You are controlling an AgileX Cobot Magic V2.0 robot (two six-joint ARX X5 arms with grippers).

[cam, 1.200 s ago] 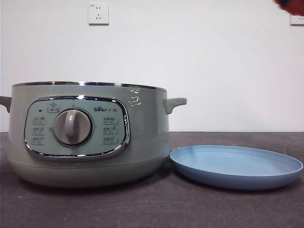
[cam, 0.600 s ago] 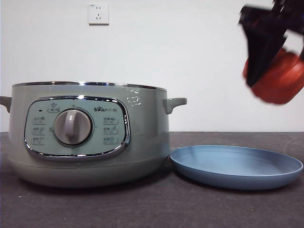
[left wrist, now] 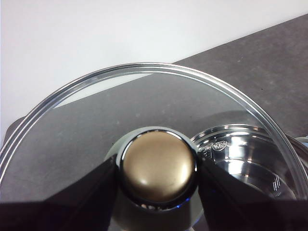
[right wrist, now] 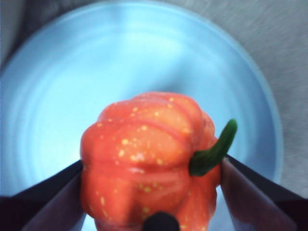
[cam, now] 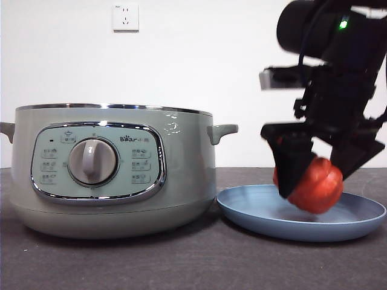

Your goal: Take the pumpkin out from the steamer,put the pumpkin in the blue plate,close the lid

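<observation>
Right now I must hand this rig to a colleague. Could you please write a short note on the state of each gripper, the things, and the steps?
Right gripper: shut on the pumpkin, low over the blue plate; contact cannot be told.
Left gripper: shut on the knob of the lid, held away from the steamer.
Done: pumpkin is out of the steamer, which stands open.
Left: release the pumpkin on the plate, then close the lid on the steamer.

I count one pumpkin (cam: 315, 185), one pot (cam: 112, 169), one plate (cam: 254, 208), one lid (left wrist: 144, 101), two hands.
</observation>
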